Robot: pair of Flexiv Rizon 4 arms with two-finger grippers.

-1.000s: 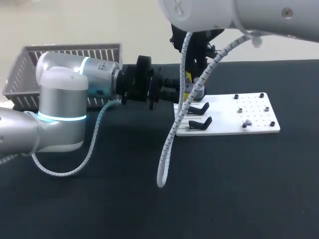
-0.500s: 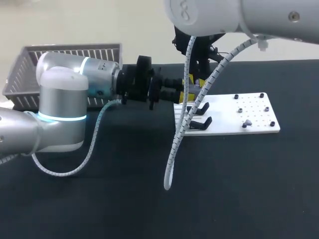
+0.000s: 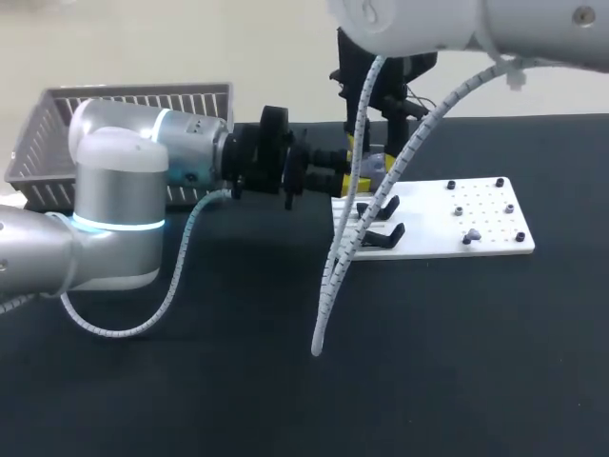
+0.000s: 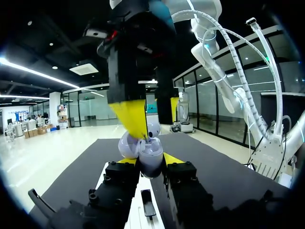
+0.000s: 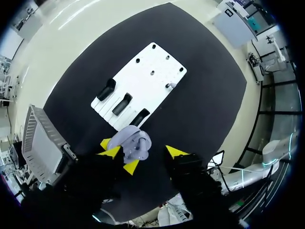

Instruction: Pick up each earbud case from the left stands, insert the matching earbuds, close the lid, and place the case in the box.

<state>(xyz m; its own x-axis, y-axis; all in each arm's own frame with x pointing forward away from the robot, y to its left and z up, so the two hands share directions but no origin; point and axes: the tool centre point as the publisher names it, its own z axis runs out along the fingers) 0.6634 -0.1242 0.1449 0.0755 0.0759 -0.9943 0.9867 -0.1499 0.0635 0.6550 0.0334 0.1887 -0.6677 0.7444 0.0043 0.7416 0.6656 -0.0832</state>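
earbud case (image 5: 131, 142) gripped from both sides by left gripper (image 4: 148, 161), jaws closed on its body, raised above the bench (image 3: 238, 381), lid (image 4: 126, 146) apparently open. right gripper (image 5: 147, 155) just above, jaws wide apart with nothing visibly held, one fingertip seemingly against the lid. probably best: hold the left grasp firm, leave the lid open and fetch the remaining earbud from the white board, avoid levering the case loose. beyond, stands (image 3: 383, 235) on the white board (image 3: 485, 224); farther off, the box (image 3: 57, 133).
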